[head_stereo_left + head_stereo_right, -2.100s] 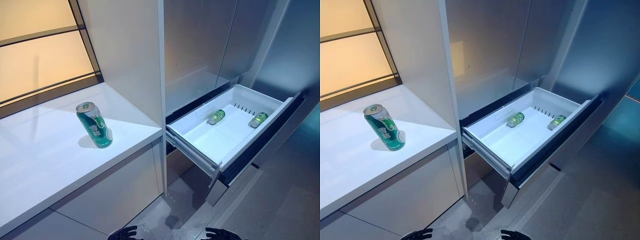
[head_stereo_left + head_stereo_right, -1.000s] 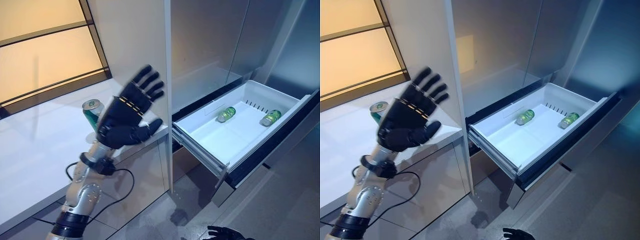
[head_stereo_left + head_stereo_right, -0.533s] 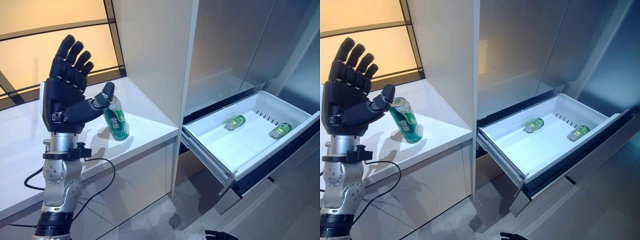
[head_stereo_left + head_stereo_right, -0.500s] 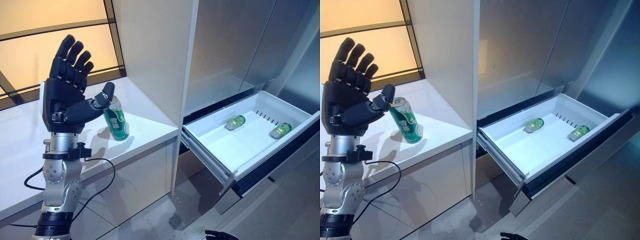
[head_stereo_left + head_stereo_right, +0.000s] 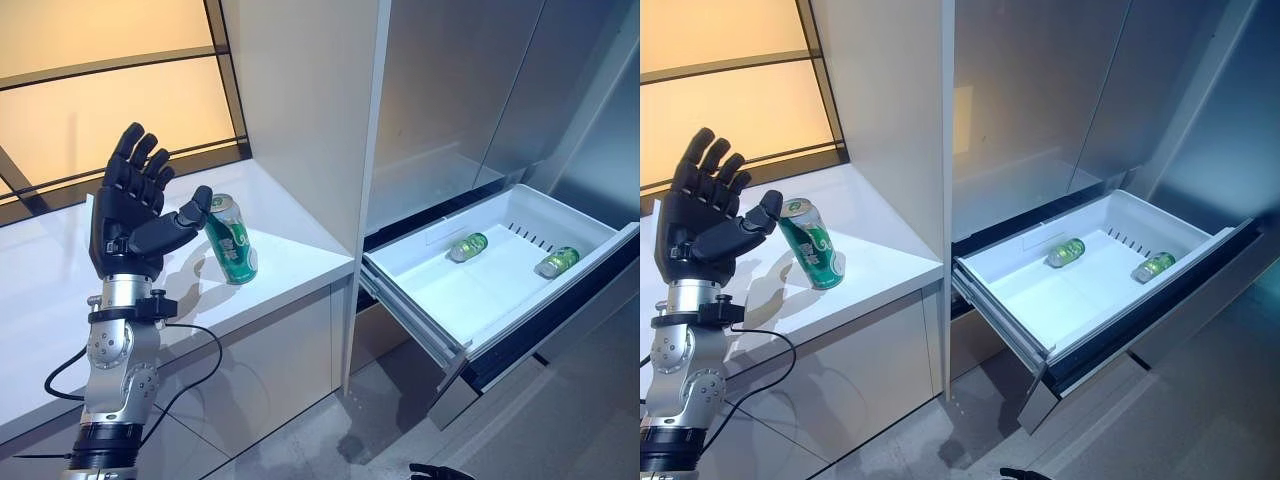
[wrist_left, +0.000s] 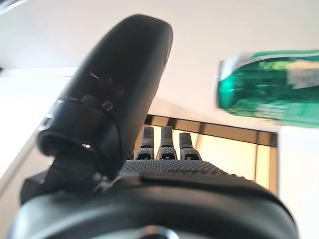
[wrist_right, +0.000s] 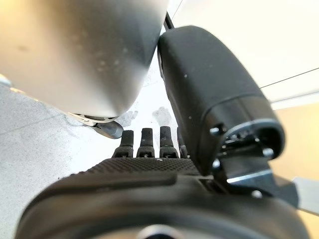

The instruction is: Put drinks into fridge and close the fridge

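Note:
A green can (image 5: 230, 240) stands upright on the white counter (image 5: 290, 255), left of the fridge. My left hand (image 5: 130, 215) is raised just left of the can and is open, fingers spread, with the thumb tip close to the can's top. The can also shows past the thumb in the left wrist view (image 6: 269, 89). The white fridge drawer (image 5: 480, 290) is pulled out, with two green cans lying in it (image 5: 467, 246) (image 5: 557, 262). My right hand (image 7: 149, 154) hangs low with straight fingers and holds nothing.
A tall white panel (image 5: 300, 100) stands between the counter and the fridge. The grey fridge doors (image 5: 470, 90) above the drawer are shut. A lit amber window (image 5: 100, 90) backs the counter. Grey floor (image 5: 580, 400) lies below and to the right of the drawer.
My left hand came up from below, swung to the left of the can, and has now dropped a little lower beside it. The cans have not moved.

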`<state>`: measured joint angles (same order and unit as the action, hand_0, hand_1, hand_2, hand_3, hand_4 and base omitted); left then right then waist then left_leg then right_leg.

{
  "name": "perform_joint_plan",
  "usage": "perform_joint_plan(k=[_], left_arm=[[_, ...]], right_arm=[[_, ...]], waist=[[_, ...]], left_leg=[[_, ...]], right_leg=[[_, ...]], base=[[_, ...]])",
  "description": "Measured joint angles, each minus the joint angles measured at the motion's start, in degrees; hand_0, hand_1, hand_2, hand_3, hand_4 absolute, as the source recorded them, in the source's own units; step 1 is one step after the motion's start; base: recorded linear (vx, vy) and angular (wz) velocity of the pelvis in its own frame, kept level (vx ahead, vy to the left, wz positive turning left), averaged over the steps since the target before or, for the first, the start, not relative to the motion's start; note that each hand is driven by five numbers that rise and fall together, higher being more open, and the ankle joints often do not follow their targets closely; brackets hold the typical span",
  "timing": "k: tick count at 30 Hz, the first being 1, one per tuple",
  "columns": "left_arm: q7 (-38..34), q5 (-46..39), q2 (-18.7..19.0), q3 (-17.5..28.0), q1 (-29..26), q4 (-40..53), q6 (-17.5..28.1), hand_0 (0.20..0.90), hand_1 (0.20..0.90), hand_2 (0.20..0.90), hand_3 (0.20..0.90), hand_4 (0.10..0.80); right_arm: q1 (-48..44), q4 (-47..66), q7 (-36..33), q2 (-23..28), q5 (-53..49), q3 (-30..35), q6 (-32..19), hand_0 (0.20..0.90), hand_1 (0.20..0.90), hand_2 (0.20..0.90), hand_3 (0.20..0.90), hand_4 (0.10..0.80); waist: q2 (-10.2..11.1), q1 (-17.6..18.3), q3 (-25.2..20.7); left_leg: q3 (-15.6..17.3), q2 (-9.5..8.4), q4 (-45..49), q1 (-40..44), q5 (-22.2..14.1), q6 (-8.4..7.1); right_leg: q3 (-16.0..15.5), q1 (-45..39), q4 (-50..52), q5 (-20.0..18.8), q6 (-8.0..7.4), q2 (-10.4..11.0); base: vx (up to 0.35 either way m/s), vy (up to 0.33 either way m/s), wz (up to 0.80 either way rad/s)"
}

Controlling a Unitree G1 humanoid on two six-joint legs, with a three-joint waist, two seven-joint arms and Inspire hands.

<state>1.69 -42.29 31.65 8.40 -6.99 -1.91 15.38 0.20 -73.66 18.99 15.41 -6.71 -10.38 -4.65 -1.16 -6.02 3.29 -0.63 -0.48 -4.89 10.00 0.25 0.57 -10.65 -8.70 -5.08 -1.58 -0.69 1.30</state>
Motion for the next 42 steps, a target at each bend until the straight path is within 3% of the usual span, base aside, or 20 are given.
perform_joint_plan(k=[10, 25, 42], left_arm=[[4.2, -0.5, 2.4, 0.0, 0.0, -3.0, -5.0, 0.900, 0.900, 0.900, 0.900, 0.800], [5.5, -0.4, 4.4, 0.0, 0.0, -7.3, -7.8, 0.900, 0.900, 0.900, 0.900, 0.800], [6.9, -0.4, 7.0, -0.1, -0.4, -8.2, -10.2, 0.900, 0.900, 0.900, 0.900, 0.800]], right_arm=[[0.0, 0.1, 0.0, 0.0, 0.0, 0.0, 0.9, 0.900, 0.900, 0.900, 0.900, 0.800], [0.0, 0.5, 0.0, 0.0, 0.0, 0.1, 1.7, 0.900, 0.900, 0.900, 0.900, 0.800], [0.1, 1.6, 0.0, 0.0, -2.0, 0.1, 2.1, 0.900, 0.900, 0.900, 0.900, 0.800]], waist=[[-0.1, 0.2, -0.1], [-0.1, 0.3, -0.1], [-0.4, 3.2, 0.1]], left_leg=[[0.1, 0.02, -0.1, 0.1, 0.0, 0.00], [0.5, 0.06, -0.2, 0.4, 0.0, 0.00], [2.2, 0.17, -0.3, 0.8, -0.1, 0.04]], right_leg=[[0.1, 0.0, 0.0, 0.0, 0.01, 0.0], [0.5, -0.1, 0.0, -0.1, 0.11, -0.1], [2.3, 0.3, -0.1, -0.3, 0.20, -0.3]], base=[[0.000, 0.000, 0.00], [0.000, 0.000, 0.00], [0.001, 0.002, -0.05]])
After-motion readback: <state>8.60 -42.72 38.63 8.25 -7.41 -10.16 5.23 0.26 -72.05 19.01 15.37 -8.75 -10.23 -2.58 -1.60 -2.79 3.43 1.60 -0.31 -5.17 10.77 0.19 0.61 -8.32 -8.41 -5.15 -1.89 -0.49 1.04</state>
